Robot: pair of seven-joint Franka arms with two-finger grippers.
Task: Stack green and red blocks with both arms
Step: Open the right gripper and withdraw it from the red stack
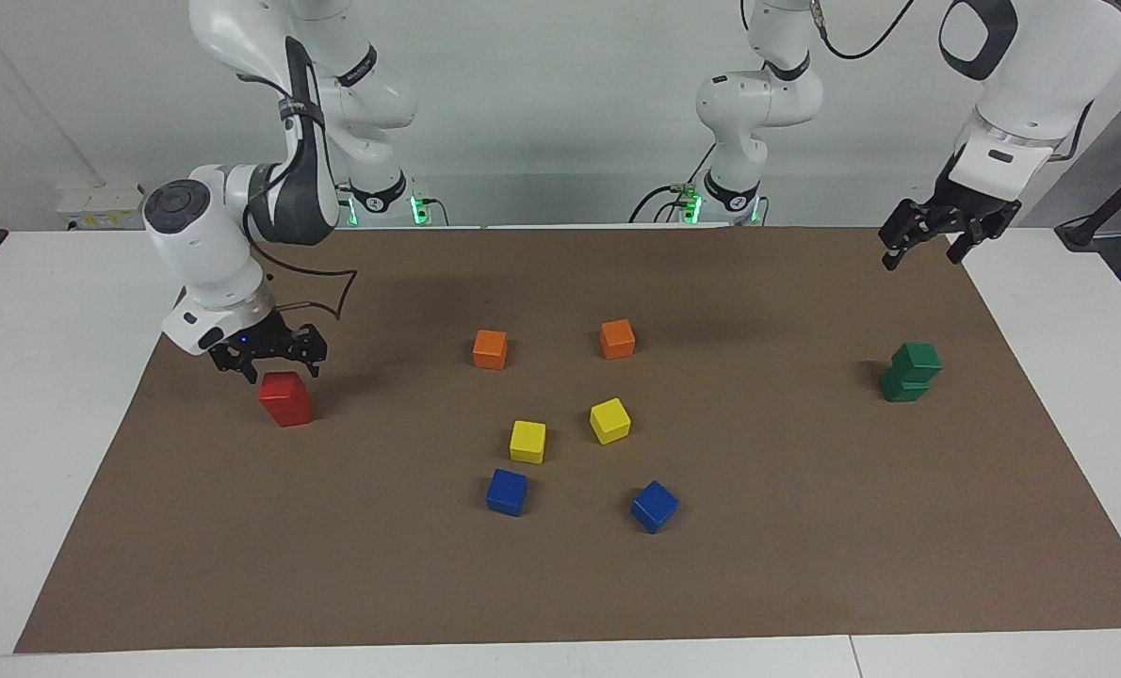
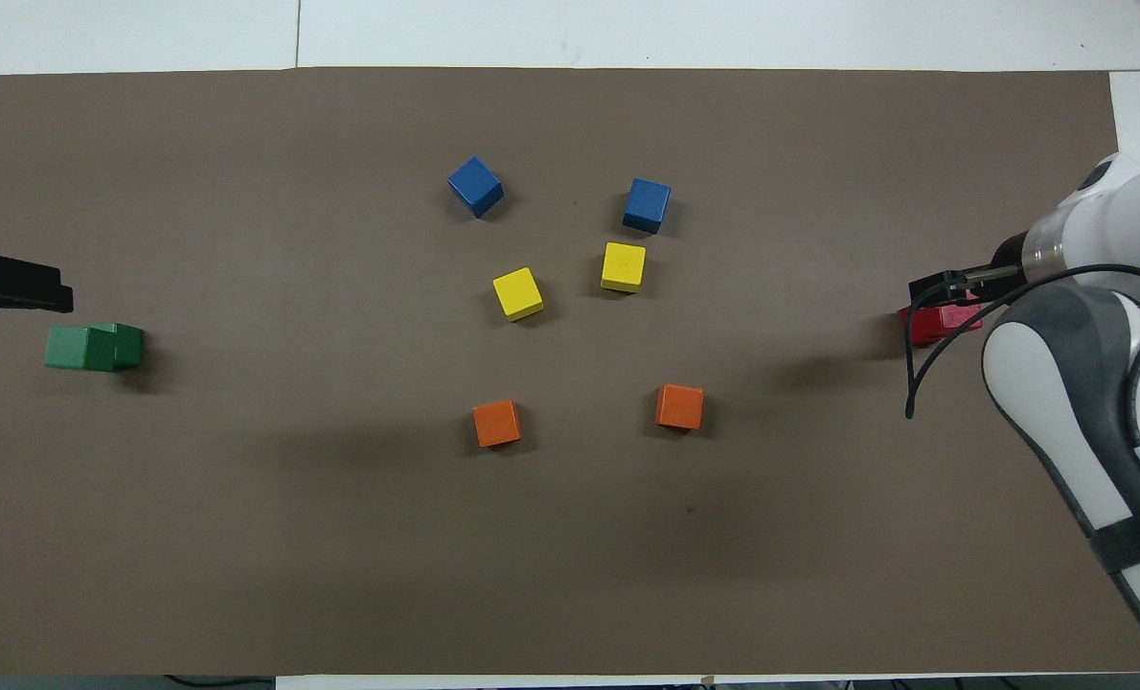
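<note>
Two red blocks stand stacked (image 1: 285, 399) at the right arm's end of the mat; the stack also shows in the overhead view (image 2: 936, 323). My right gripper (image 1: 273, 369) hangs open and empty just above the stack, apart from it, and partly covers it in the overhead view (image 2: 944, 286). Two green blocks stand stacked (image 1: 911, 373) at the left arm's end, the upper one a little askew; the stack also shows in the overhead view (image 2: 93, 347). My left gripper (image 1: 921, 256) is open, empty and raised over the mat near the green stack (image 2: 24, 287).
On the middle of the brown mat (image 1: 805, 546) lie two orange cubes (image 1: 490, 348) (image 1: 617, 338), two yellow cubes (image 1: 528, 441) (image 1: 609, 420) and two blue cubes (image 1: 507, 492) (image 1: 654, 506). White table surrounds the mat.
</note>
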